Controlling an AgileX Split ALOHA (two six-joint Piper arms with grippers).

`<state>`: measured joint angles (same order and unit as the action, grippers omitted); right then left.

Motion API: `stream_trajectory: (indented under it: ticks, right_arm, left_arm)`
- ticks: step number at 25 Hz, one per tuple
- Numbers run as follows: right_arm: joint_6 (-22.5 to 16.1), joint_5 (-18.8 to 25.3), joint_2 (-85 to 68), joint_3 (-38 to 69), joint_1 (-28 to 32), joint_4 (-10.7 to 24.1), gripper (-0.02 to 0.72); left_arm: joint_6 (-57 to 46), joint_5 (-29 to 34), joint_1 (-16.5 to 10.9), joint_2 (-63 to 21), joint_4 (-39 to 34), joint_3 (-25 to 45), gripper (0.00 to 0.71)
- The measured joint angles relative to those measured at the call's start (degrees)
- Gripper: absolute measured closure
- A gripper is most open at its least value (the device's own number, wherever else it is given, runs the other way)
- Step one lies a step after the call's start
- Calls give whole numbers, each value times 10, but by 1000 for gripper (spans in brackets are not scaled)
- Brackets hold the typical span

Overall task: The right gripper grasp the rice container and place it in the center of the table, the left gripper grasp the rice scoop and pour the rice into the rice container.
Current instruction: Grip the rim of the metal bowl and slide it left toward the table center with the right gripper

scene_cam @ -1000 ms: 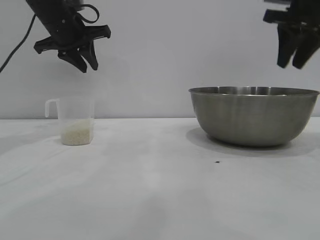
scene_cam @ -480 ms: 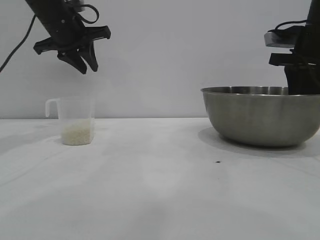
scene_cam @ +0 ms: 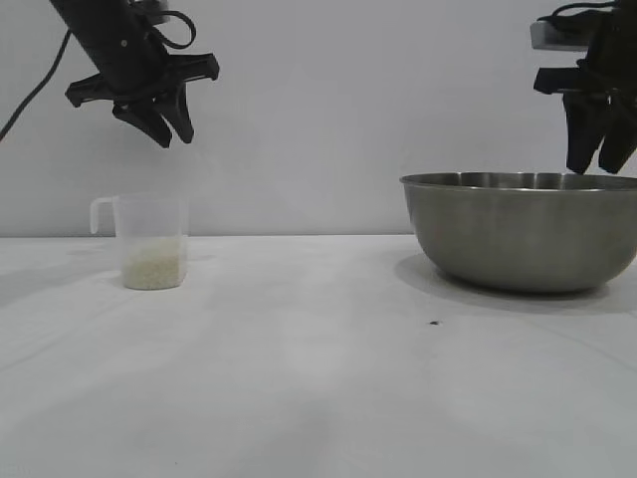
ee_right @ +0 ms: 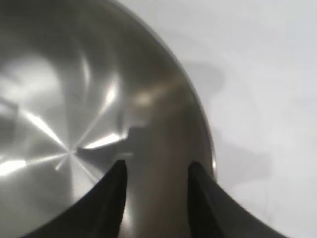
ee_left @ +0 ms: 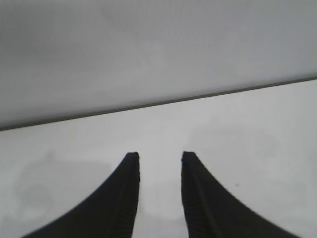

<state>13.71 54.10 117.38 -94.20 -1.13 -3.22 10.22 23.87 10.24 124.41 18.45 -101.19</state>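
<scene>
The rice container (scene_cam: 518,239), a large steel bowl, stands on the table (scene_cam: 299,388) at the right. My right gripper (scene_cam: 597,164) hangs just above the bowl's right rim, open and holding nothing. In the right wrist view both fingers of that gripper (ee_right: 157,166) hover over the bowl's inner wall (ee_right: 74,99), just inside the rim. The rice scoop (scene_cam: 151,239), a clear cup with its handle pointing left, stands at the left with rice (scene_cam: 154,265) in its bottom. My left gripper (scene_cam: 164,129) hovers well above the scoop, open and empty; the left wrist view shows that gripper (ee_left: 159,156) over bare table.
A plain wall (scene_cam: 318,100) backs the table. A tiny dark speck (scene_cam: 433,322) lies on the tabletop in front of the bowl. White tabletop stretches between scoop and bowl.
The right gripper dipped down at the bowl's right side, the bowl shifted slightly right, and the gripper has since risen above the rim with its jaws a little wider. The left arm held still.
</scene>
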Motion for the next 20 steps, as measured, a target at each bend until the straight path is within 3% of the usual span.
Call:
stream_trajectory:
  ticks: [3, 6, 9, 10, 20]
  right_arm:
    - [-3, 5, 15, 0, 4, 2, 439]
    - [-5, 13, 37, 0, 4, 3, 608]
    - [-9, 12, 47, 0, 2, -12, 639]
    - [-9, 17, 47, 0, -4, -13, 703]
    - [-10, 43, 47, -1, -136, -15, 703]
  left_arm:
    - [0, 0, 0, 0, 0, 0, 550]
    - [0, 0, 0, 0, 0, 0, 550]
    - [0, 1, 0, 0, -1, 0, 550]
    - [0, 1, 0, 0, -1, 0, 550]
    - [0, 3, 0, 0, -1, 0, 550]
